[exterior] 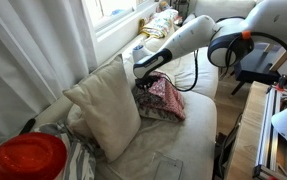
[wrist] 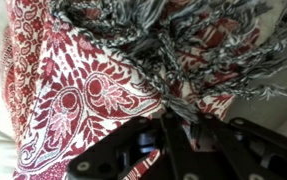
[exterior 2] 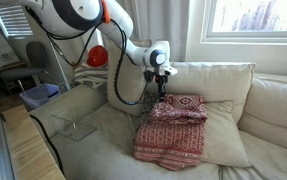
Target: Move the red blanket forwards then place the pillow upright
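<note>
- One red blanket (exterior 2: 175, 132) is seen folded on the seat of a beige sofa (exterior 2: 103, 135) in both exterior views; its paisley pattern and grey-white fringe (wrist: 198, 40) are shown close up in the wrist view.
- The blanket (exterior: 166, 100) is laid just beside the pillow (exterior: 108, 108), which is tilted against the sofa back below the window in an exterior view.
- In an exterior view the pillow (exterior 2: 218, 85) is found directly behind the blanket, with the blanket's rear edge near its base.
- The gripper (wrist: 171, 118) is clenched on the blanket where the patterned cloth meets the fringe; the fabric is drawn into gathers at the fingertips.
- The gripper (exterior: 146, 82) is lowered onto the blanket end nearest the pillow, and it (exterior 2: 162, 92) is pointed straight down from the white arm (exterior 2: 133, 50).
- A clear plastic sheet or stand (exterior 2: 78, 128) is seen on the seat, well apart from the blanket.
- A red rounded object (exterior: 25, 158) is seen at the sofa end beyond the pillow; what it is cannot be told.
</note>
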